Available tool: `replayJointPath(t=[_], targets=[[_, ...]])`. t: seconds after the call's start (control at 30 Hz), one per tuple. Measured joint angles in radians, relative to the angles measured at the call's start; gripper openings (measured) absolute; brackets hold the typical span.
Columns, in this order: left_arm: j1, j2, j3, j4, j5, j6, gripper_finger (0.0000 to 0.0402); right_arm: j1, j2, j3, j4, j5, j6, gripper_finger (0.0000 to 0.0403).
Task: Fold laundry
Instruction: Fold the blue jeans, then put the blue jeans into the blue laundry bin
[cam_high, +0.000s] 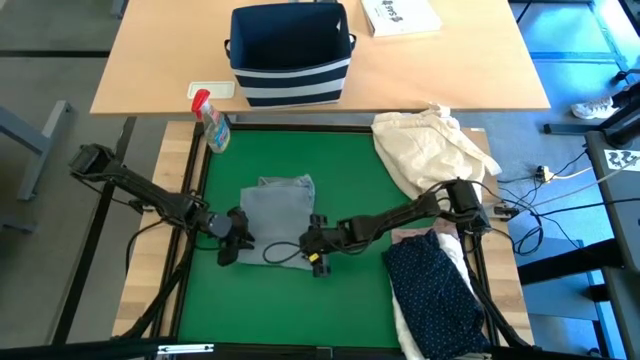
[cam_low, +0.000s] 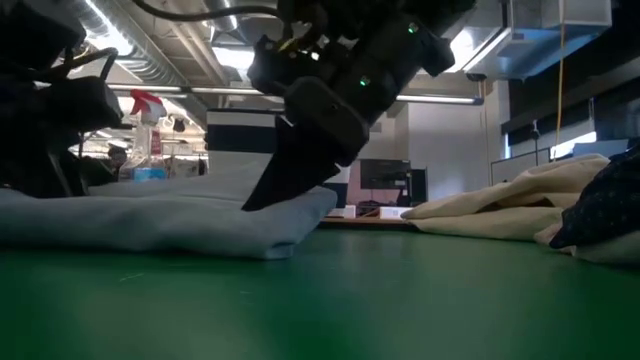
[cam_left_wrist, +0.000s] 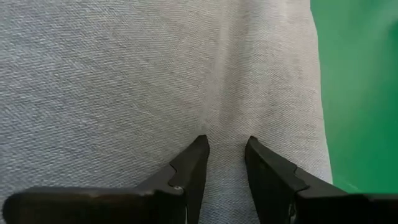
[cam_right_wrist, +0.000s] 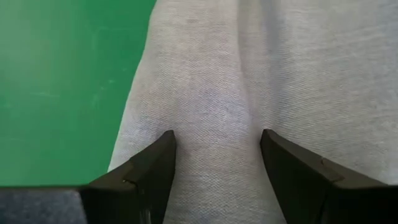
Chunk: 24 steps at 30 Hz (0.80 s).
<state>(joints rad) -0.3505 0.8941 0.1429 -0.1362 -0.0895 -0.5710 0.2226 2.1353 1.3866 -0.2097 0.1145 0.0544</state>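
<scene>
The grey jeans (cam_high: 277, 207) lie partly folded. The left gripper (cam_high: 232, 240) is narrow, the right gripper (cam_high: 312, 246) wide, both pressing cloth. The dotted shirt (cam_high: 432, 291) waits unfolded.

Even, bright light falls from above onto my green mat (cam_high: 355, 185). My arms throw only faint, soft shadows beside them. Level across the table, ceiling strip lights (cam_low: 120, 40) behind my right gripper (cam_low: 300, 150) glare white, so it shows as a dark silhouette. The mat nearest the lens blurs. Just ahead of my fingers (cam_left_wrist: 193, 165), the grey jeans (cam_left_wrist: 155, 74) show a crisp weave, without glare.
</scene>
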Motion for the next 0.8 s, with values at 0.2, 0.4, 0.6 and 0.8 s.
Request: replayJointPath(t=[0.2, 0.4, 0.6, 0.8], targets=[[0.003, -0.025, 0.085, -0.044, 0.006, 0.01, 0.0111, -0.001, -0.07, 0.008, -0.055, 0.01, 0.049, 0.0239], [0.013, -0.076, 0.319, -0.232, -0.002, 0.059, 0.0111, -0.045, -0.267, 0.052, -0.22, 0.0, 0.124, 0.0239], [0.016, -0.089, 0.455, -0.389, -0.131, 0.083, 0.0113, -0.15, -0.396, 0.05, -0.342, -0.039, 0.277, 0.0239], [0.085, -0.084, 0.48, -0.383, -0.215, 0.069, 0.0142, -0.235, -0.429, 0.052, -0.264, -0.072, 0.361, 0.0239]])
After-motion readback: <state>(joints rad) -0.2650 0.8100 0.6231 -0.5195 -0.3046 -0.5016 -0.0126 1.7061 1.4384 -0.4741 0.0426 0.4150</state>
